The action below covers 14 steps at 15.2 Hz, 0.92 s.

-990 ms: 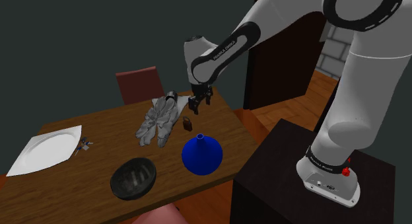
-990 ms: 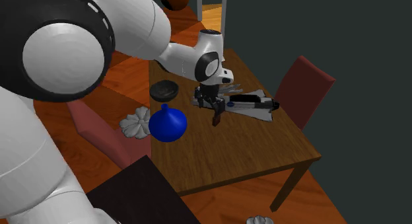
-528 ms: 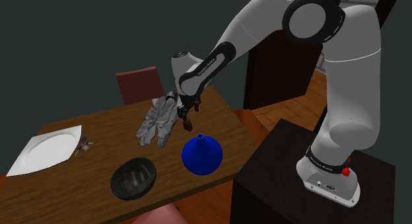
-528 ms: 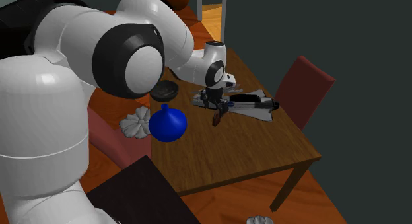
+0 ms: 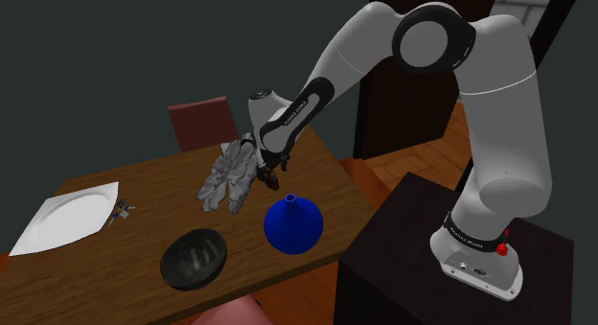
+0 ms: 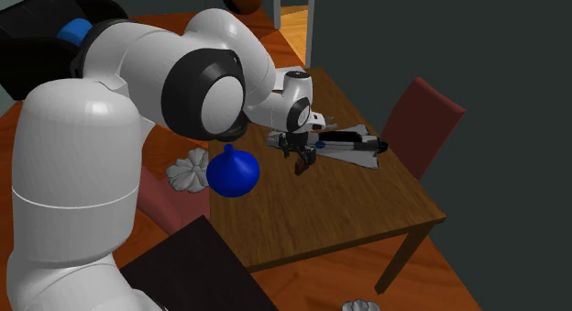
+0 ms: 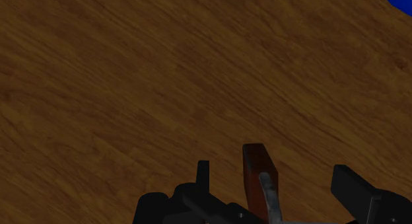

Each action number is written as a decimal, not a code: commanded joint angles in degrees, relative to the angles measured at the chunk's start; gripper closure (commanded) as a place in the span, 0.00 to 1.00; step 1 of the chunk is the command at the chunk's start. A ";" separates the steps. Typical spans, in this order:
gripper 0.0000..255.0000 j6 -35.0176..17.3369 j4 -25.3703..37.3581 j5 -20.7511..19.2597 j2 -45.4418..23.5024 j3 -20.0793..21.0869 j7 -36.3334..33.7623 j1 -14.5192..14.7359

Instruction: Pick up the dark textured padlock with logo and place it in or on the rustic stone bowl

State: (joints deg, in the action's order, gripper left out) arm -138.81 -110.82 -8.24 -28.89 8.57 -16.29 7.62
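The padlock point(image 7: 256, 171) has a dark reddish-brown body and a grey shackle point(image 7: 267, 191). It stands upright on the wooden table point(image 5: 163, 198), between the grey crumpled object and the blue vase. My gripper point(image 7: 274, 171) is open and straddles it, with a gap between the padlock and each of the fingers point(image 7: 202, 171). From the shoulder view the gripper point(image 5: 271, 167) sits just above the padlock point(image 5: 274, 181). The second exterior view has the gripper point(image 6: 301, 151) over the padlock point(image 6: 300, 165) too. A dark ribbed bowl point(image 5: 194, 258) rests near the table's front edge.
A blue vase point(image 5: 293, 224) stands close beside the padlock, toward the stand. A grey crumpled object point(image 5: 230, 173) lies just behind it. A white plate point(image 5: 65, 218) sits at the table's left end, and a red chair point(image 5: 203, 122) stands behind the table.
The gripper has dropped and shifted toward the shoulder view's left, from above the padlock to around it. The elbow has swung over with it. The padlock has not moved.
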 commanded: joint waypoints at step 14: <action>1.00 -0.39 0.06 -0.10 -0.41 -0.07 -0.07 0.05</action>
State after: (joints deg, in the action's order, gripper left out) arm -139.20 -110.77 -8.34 -29.28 8.54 -16.36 7.69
